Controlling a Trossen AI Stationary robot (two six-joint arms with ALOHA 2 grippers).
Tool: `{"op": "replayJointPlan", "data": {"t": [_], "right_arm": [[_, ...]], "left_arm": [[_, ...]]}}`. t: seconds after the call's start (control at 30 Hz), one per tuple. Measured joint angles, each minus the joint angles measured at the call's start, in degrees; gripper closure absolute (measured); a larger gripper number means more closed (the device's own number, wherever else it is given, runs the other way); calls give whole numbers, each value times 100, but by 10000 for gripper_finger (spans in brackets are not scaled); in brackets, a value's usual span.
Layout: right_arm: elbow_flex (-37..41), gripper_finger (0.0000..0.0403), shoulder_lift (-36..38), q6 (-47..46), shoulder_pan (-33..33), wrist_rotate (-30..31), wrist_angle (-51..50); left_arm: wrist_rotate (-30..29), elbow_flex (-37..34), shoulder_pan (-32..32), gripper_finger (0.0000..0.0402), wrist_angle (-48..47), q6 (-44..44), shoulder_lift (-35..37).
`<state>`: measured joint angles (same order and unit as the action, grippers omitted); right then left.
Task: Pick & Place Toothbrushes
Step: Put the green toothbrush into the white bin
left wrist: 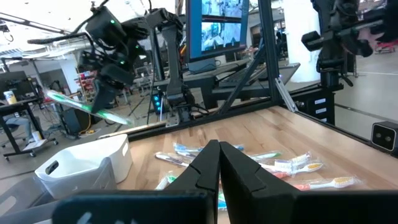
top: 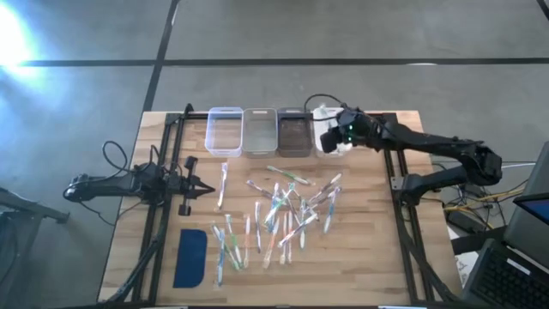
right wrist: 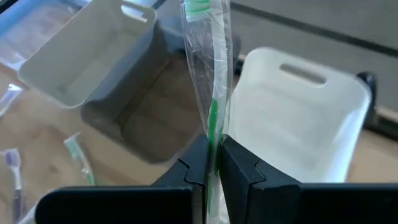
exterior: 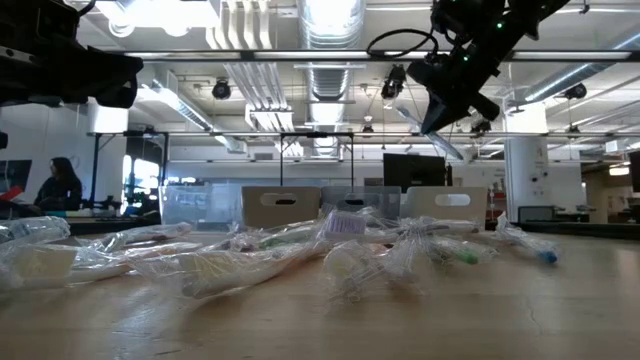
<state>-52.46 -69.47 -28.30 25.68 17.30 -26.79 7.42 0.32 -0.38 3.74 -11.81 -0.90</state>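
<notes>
Left gripper [top: 206, 188] parked at the table's left edge, fingers pressed together on nothing; idle.

Blue pad [top: 190, 257]: flat, rounded, lying near the left front corner. Loose toothbrushes [top: 279, 210]: thin pale sticks in crinkly clear wrappers, scattered mid-table, some crossing.

Four bins along the back edge: clear bin [top: 225, 131], pale grey bin [top: 259, 130], dark bin [top: 294, 132], white bin [right wrist: 298, 118], all smooth rectangular plastic.

Right gripper [right wrist: 214, 163] is clamped on a wrapped green toothbrush [right wrist: 213, 93], held aloft over the white bin. Step judged: the placing phase. Next move calls for lowering into the bin, then opening.
</notes>
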Motion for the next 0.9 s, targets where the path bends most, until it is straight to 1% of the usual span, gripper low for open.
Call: {"op": "replayJointPlan", "data": {"t": [0.13, 0.63, 0.77, 0.9], "right_arm": [[-99, 383, 0, 227, 264, -107, 3], [-66, 383, -11, 351, 905, -287, 87], [-136, 383, -248, 643, 1017, -519, 275], [-506, 383, -719, 829, 1033, -595, 206]], "left_arm": [[1, 0, -2, 387, 0, 0, 0], [0, 0, -2, 387, -1, 2, -1], [0, 0, -6, 387, 0, 0, 1], [0, 0, -6, 387, -1, 0, 1]]}}
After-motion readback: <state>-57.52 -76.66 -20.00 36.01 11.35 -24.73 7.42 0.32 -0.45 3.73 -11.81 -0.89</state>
